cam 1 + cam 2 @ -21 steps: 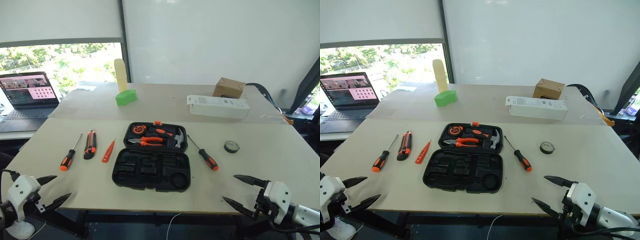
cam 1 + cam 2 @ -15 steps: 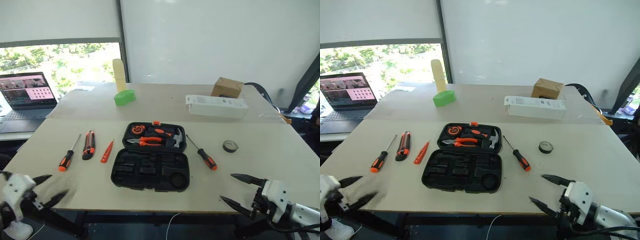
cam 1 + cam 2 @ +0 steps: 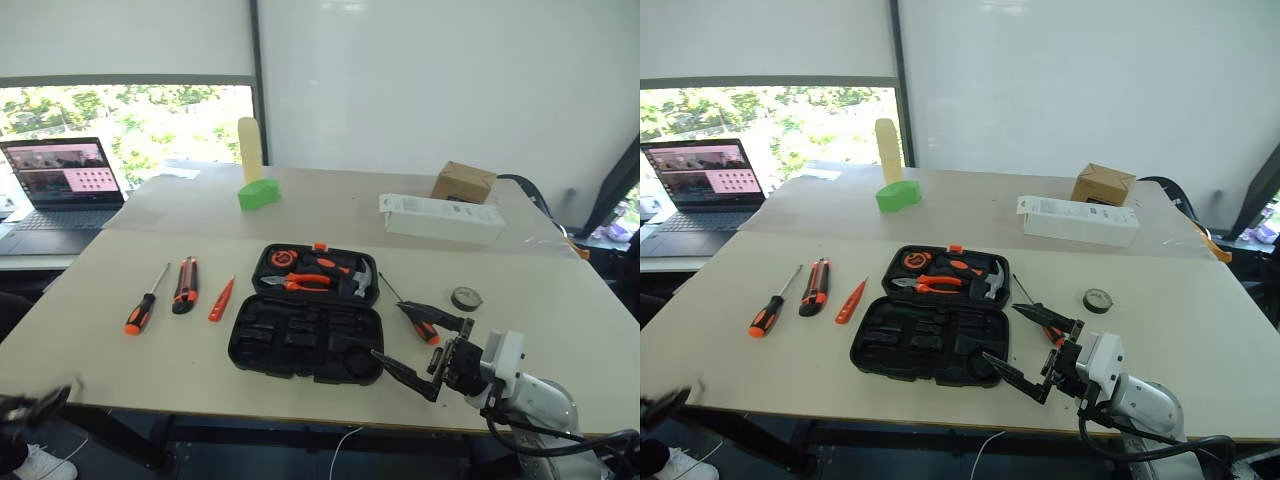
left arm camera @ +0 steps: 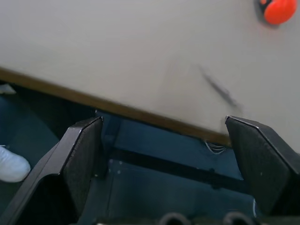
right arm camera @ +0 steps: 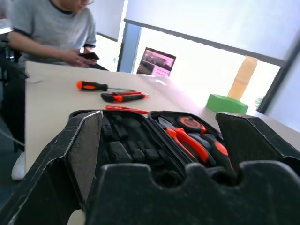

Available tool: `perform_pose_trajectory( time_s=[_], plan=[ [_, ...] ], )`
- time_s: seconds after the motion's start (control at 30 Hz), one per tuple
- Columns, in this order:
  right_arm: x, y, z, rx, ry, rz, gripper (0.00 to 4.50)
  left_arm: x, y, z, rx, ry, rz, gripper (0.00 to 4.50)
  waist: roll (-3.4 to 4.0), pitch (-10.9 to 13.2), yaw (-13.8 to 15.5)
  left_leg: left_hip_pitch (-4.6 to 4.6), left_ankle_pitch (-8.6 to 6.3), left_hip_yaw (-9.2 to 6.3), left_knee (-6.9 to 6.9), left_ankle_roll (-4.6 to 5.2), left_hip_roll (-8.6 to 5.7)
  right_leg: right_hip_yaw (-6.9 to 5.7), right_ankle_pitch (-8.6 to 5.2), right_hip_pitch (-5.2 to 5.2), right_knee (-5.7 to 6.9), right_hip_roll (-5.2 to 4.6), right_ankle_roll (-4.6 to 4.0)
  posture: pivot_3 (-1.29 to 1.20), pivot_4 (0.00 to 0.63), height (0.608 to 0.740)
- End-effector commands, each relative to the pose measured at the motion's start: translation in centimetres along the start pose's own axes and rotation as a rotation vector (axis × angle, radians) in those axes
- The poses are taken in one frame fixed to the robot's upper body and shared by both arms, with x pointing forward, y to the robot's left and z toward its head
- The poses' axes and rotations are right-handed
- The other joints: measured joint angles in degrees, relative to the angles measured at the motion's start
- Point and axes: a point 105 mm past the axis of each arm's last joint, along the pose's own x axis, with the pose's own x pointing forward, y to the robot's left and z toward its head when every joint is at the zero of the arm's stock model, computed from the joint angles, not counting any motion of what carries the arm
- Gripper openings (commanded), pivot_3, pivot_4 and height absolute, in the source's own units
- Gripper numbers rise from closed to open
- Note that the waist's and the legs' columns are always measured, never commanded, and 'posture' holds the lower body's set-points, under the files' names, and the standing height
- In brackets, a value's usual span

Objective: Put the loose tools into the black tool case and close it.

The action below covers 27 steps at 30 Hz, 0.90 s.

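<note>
**Both grippers empty, fingers wide**

Right gripper (image 3: 418,348) fingers spread wide, holding nothing, hovering over the near right corner of the open black tool case (image 3: 305,340) at table centre; left gripper (image 4: 164,154) fingers wide apart, empty, at table edge (image 4: 140,115).

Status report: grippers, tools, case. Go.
Right gripper open, empty, above the black tool case's near right corner. Left gripper open, empty, at the table edge. Case open; five tools loose on the table. Nothing blocking.
</note>
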Motion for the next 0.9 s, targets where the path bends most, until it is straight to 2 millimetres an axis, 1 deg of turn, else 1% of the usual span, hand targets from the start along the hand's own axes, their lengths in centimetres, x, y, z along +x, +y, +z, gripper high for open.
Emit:
perform_pose_trajectory(
  time_s=[0.03, 0.1, 0.13, 0.17, 0.27, 0.3, 0.33, 0.37, 0.47, 0.53, 0.57, 0.63, 0.67, 0.73, 0.77, 0.8, 0.87, 0.9],
  plan=[
    [-0.2, -0.3, 0.7, -0.041, -0.024, 0.004, 4.50, 2.5, -2.5, 4.0, 0.054, 0.037, -0.080, 4.47, 0.00, 0.0, -0.1, 0.07, 0.00, 0.01, -0.01, 0.00, -0.03, 0.06, 0.01, 0.02, 0.01, 0.00, -0.01, 0.00, 0.150, 0.740],
    [-0.2, -0.4, 0.5, -0.043, -0.020, 0.005, 4.50, 4.1, -3.4, 5.4, 0.040, 0.060, -0.088, 4.47, 0.01, 0.0, -0.5, 0.17, 0.01, 0.03, -0.05, -0.03, -0.08, 0.10, 0.01, 0.04, 0.06, 0.05, -0.01, 0.00, 0.150, 0.740],
    [-0.2, -0.4, 0.5, -0.043, -0.019, 0.005, 4.50, 4.8, -3.7, 5.8, 0.034, 0.087, -0.085, 4.47, -0.04, 0.0, -0.8, 0.18, 0.03, 0.03, -0.08, -0.05, -0.09, 0.10, 0.01, 0.03, 0.08, 0.06, -0.01, 0.00, 0.150, 0.740],
    [-0.2, -0.4, 0.4, -0.042, -0.019, 0.007, 4.50, 5.7, -4.1, 5.6, 0.054, 0.134, -0.080, 4.47, 0.00, 0.0, -1.2, 0.21, 0.02, 0.03, -0.09, -0.06, -0.11, 0.10, 0.01, 0.05, 0.10, 0.09, -0.01, 0.00, 0.150, 0.740],
    [0.1, -0.4, 0.3, -0.043, -0.020, 0.013, 4.50, 8.2, -3.7, 5.2, 0.107, 0.216, 0.001, 4.47, 0.15, 0.1, -1.9, 0.24, 0.10, 0.13, -0.22, -0.23, -0.20, 0.18, 0.01, 0.05, 0.28, 0.11, -0.02, 0.00, 0.150, 0.740],
    [0.2, -0.4, 0.3, -0.043, -0.021, 0.014, 4.50, 8.6, -3.5, 5.2, 0.118, 0.223, 0.015, 4.47, 0.15, 0.1, -2.4, 0.24, 0.16, 0.15, -0.28, -0.34, -0.25, 0.22, -0.01, -0.03, 0.36, 0.11, -0.06, 0.00, 0.150, 0.740],
    [0.2, -0.4, 0.4, -0.044, -0.021, 0.013, 4.50, 9.0, -3.4, 5.2, 0.125, 0.229, 0.022, 4.47, 0.12, 0.1, -2.8, 0.24, 0.22, 0.11, -0.35, -0.43, -0.35, 0.26, -0.04, -0.15, 0.78, 0.11, -0.11, 0.00, 0.150, 0.740],
    [0.2, -0.4, 0.4, -0.045, -0.021, 0.011, 4.50, 9.5, -3.7, 5.1, 0.120, 0.236, 0.009, 4.47, 0.09, 0.1, -3.1, 0.24, 0.32, 0.07, -0.38, -0.61, -0.37, 0.29, -0.05, -0.25, 0.86, 0.11, -0.14, 0.00, 0.150, 0.740],
    [0.0, -0.4, 0.3, -0.049, -0.011, 0.004, 4.50, 10.7, -4.5, 4.5, 0.111, 0.253, -0.023, 3.74, 0.03, 0.1, -3.1, 0.21, 0.30, 0.07, -0.51, -0.57, -0.48, 0.52, -0.05, -0.57, 0.96, 0.11, -0.15, 0.00, 0.150, 0.740],
    [-0.2, -0.5, 0.2, -0.050, -0.003, -0.003, 4.50, 10.9, -4.7, 4.3, 0.098, 0.256, -0.032, 3.04, -0.02, 0.2, -3.0, 0.06, 0.30, 0.12, -0.50, -0.56, -0.48, 0.61, -0.05, -0.79, 1.01, 0.10, -0.14, 0.00, 0.150, 0.740],
    [-0.2, -0.5, 0.2, -0.050, 0.000, -0.004, 4.50, 10.9, -4.6, 4.3, 0.094, 0.258, -0.032, 2.60, -0.02, 0.2, -2.9, -0.03, 0.31, 0.14, -0.50, -0.57, -0.48, 0.67, -0.05, -0.88, 1.03, 0.10, -0.15, 0.00, 0.150, 0.740],
    [-0.3, -0.5, 0.2, -0.049, 0.010, -0.006, 4.50, 10.3, -3.2, 4.5, 0.096, 0.253, 0.019, 2.03, -0.02, 0.2, -2.8, -0.03, 0.30, 0.16, -0.50, -0.56, -0.50, 0.75, -0.05, -0.91, 1.03, 0.08, -0.14, 0.00, 0.150, 0.740],
    [-0.4, -0.5, 0.1, -0.050, 0.015, -0.006, 4.50, 9.9, -2.5, 4.7, 0.090, 0.246, 0.045, 1.57, -0.02, 0.2, -2.8, -0.03, 0.29, 0.17, -0.50, -0.54, -0.49, 0.76, -0.05, -0.91, 1.02, 0.07, -0.14, 0.00, 0.150, 0.740],
    [-0.7, -0.6, 0.1, -0.052, 0.024, -0.015, 4.50, 9.1, -1.0, 5.4, 0.086, 0.215, 0.084, 0.85, -0.04, 0.2, -2.9, -0.02, 0.14, 0.17, -0.49, -0.29, -0.49, 0.80, -0.05, -0.93, 1.01, 0.07, -0.15, 0.00, 0.150, 0.740],
    [-0.8, -0.8, 0.2, -0.053, 0.029, -0.022, 4.50, 8.8, -0.7, 6.3, 0.094, 0.172, 0.076, 0.81, -0.05, 0.2, -3.0, -0.01, 0.14, 0.19, -0.49, -0.28, -0.49, 0.83, -0.05, -0.96, 1.00, 0.08, -0.14, 0.00, 0.150, 0.740],
    [-0.9, -0.9, 0.2, -0.054, 0.034, -0.028, 4.50, 8.6, -0.8, 7.4, 0.110, 0.111, 0.039, 0.81, -0.08, 0.2, -3.0, -0.01, 0.14, 0.23, -0.50, -0.29, -0.48, 0.87, -0.05, -1.01, 1.00, 0.09, -0.15, 0.00, 0.150, 0.740],
    [-1.2, -1.2, 0.2, -0.058, 0.045, -0.034, 4.50, 8.2, -2.6, 10.1, 0.197, -0.051, -0.103, 0.81, -0.14, 0.2, -2.8, -0.03, 0.14, 0.23, -0.50, -0.29, -0.46, 0.87, -0.05, -1.03, 0.98, 0.10, -0.15, 0.00, 0.150, 0.740],
    [-1.4, -1.3, 0.3, -0.060, 0.051, -0.035, 4.50, 7.9, -4.3, 11.2, 0.259, -0.127, -0.217, 0.81, -0.15, 0.2, -2.7, -0.03, 0.15, 0.22, -0.49, -0.31, -0.46, 0.86, -0.05, -1.02, 0.89, 0.07, -0.15, 0.00, 0.150, 0.740]
  ],
)
